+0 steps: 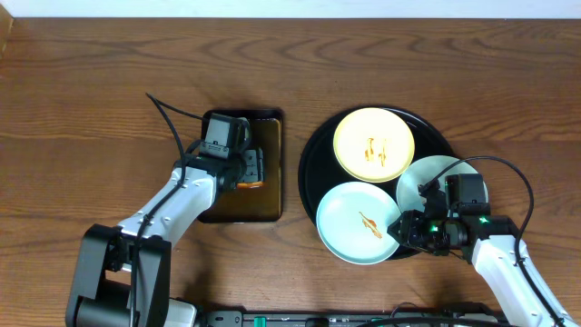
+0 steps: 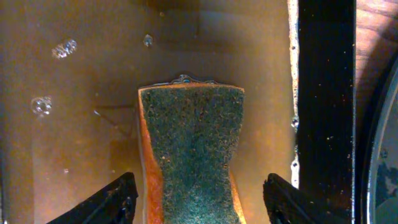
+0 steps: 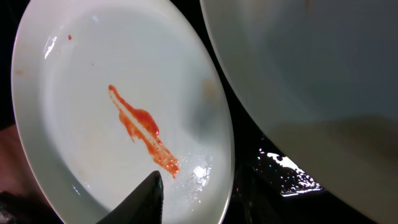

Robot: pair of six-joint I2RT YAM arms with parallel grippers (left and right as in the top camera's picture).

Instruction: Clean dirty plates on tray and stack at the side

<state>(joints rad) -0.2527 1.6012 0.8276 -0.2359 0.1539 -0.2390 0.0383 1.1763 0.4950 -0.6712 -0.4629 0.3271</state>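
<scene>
Plates sit three together on the round black tray at the right of the wooden surface. The yellow plate lies at 12 o'clock with orange smears, a mint plate at 7 o'clock bears a red-orange streak, and a second mint plate at 4 o'clock is partly under the right arm. The right claw is at the streaked plate's 4 o'clock rim. One finger lies over its face and the other is hidden, so its grip cannot be told. The left claw hangs spread over the rectangular tray of brown liquid, its fingers flanking a green-faced orange sponge.
</scene>
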